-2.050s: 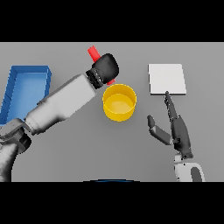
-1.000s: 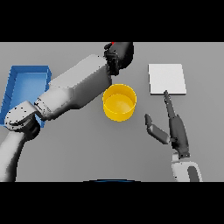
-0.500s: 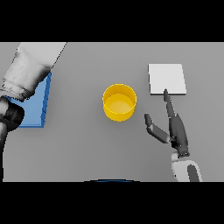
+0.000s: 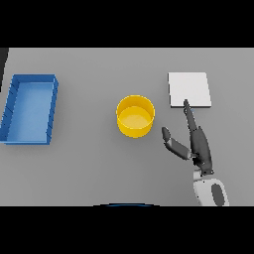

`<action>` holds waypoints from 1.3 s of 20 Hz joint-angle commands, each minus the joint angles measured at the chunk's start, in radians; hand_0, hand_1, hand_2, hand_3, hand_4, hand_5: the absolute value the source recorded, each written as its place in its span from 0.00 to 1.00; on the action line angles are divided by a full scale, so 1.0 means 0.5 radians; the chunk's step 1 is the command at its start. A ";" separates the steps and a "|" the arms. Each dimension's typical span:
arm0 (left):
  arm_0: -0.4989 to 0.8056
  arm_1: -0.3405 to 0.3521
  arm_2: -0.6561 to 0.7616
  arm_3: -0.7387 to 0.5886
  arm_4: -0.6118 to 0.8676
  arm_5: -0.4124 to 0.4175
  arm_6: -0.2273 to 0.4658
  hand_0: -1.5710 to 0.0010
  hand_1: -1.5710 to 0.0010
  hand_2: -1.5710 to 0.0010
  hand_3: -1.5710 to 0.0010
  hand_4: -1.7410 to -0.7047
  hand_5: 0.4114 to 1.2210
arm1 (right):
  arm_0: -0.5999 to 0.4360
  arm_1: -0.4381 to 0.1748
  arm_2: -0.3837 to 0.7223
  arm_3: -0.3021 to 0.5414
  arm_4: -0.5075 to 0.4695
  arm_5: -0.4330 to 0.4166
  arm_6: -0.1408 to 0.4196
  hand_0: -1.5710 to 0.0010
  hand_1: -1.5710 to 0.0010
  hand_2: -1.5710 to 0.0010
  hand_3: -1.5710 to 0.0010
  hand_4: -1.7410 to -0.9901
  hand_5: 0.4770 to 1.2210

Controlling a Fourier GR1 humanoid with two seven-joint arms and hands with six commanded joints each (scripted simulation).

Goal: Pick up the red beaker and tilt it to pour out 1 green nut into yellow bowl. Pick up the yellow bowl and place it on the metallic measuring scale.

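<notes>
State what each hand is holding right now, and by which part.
Nothing is held. The right hand is open beside the yellow bowl, touching nothing; the left hand is out of view.

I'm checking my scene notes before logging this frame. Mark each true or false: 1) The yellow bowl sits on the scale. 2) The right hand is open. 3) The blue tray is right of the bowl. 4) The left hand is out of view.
1) False: the yellow bowl stands on the table, apart from the scale.
2) True: the right hand has straight fingers and holds nothing.
3) False: the blue tray lies to the bowl's left.
4) True.
</notes>
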 commanded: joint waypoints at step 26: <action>1.696 -0.261 0.475 -1.599 0.721 0.495 0.707 0.00 0.00 0.00 0.01 0.03 0.72 | 0.025 -0.039 -0.004 -0.012 0.038 -0.012 -0.007 1.00 1.00 1.00 1.00 0.96 0.22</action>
